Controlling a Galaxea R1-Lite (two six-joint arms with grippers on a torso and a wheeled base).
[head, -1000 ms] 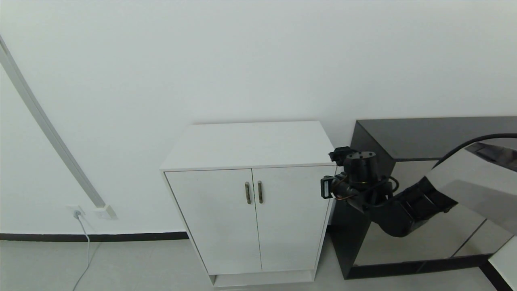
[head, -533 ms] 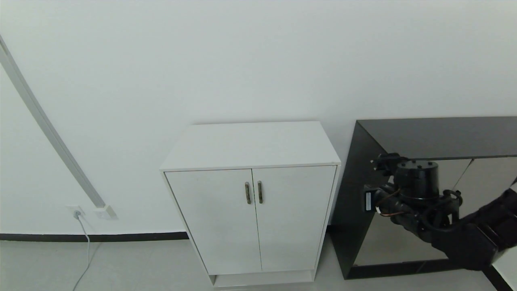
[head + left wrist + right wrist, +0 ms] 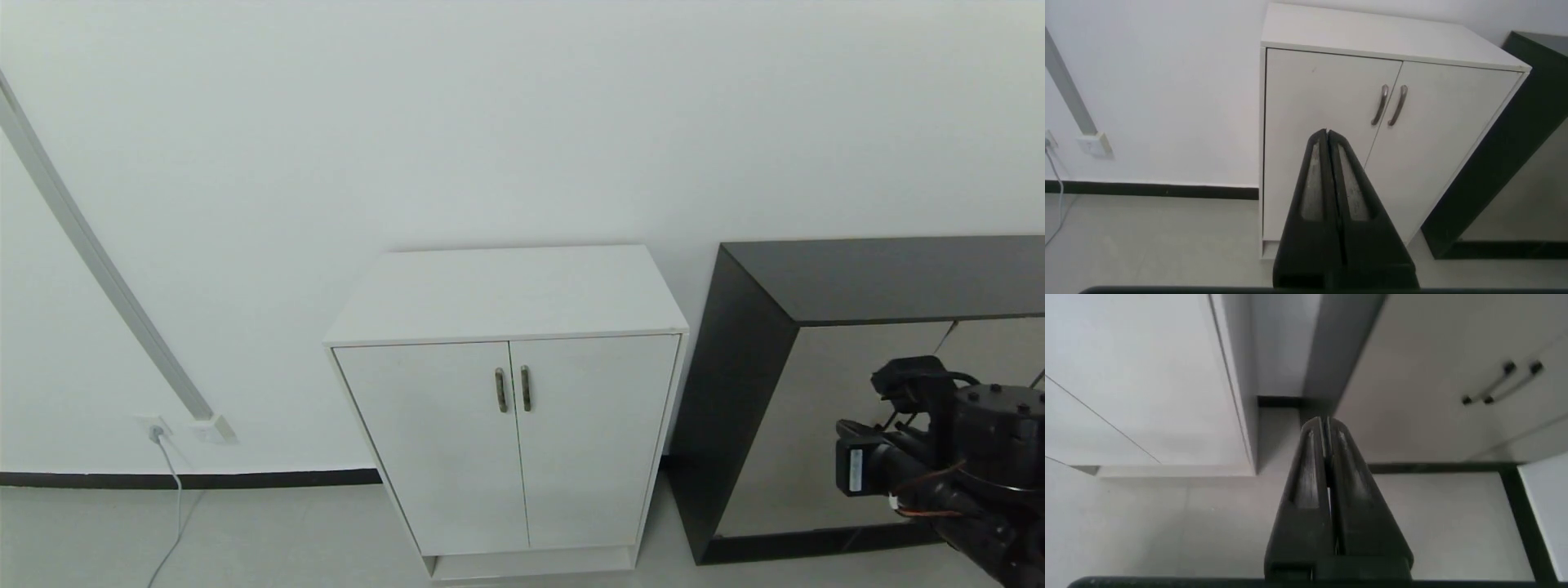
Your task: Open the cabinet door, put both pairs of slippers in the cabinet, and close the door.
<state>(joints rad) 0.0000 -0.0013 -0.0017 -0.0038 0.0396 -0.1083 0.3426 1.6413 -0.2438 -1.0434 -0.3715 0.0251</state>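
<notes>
The cabinet [image 3: 506, 294] stands against the wall [image 3: 522, 122], its two doors [image 3: 441, 441] flush shut and its two handles [image 3: 500, 389] just beside each other at the middle seam. The left pincer [image 3: 1328, 139] hangs in front of the cabinet, fingers pressed together and empty. The right pincer [image 3: 1328, 429], likewise together, is off to the cabinet's right, before the black cabinet with grey doors. With the handles so close, a pincer aimed at one could catch both, and the right arm could clip the black cabinet. There are two pincers and two cabinets.

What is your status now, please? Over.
Left gripper shut, empty. Right gripper shut, empty. Cabinet closed, both doors. Black cabinet with grey doors stands close on its right side.
</notes>
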